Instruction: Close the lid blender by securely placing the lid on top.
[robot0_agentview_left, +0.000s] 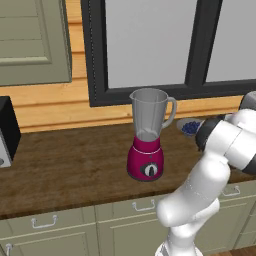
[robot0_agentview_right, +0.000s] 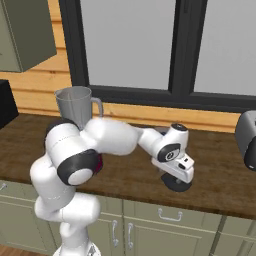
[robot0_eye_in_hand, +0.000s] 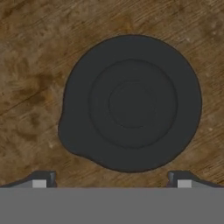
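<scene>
Even, bright rendered light; faint shadows; slightly soft, low-resolution; no glare.

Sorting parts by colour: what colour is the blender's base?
Magenta, with a round black dial; the blender shows best in the left base view.

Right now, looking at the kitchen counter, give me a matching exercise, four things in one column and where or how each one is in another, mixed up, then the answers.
Column one:
1. blender
2. lid
3. bowl of blue berries
4. gripper

Column two:
A. lying flat on the wooden counter
B. against the wall, just beyond the jar's handle
C. open, right above the black cap
D. standing upright with its mouth uncovered

Pairs: 1-D, 2-A, 3-B, 4-C
</scene>
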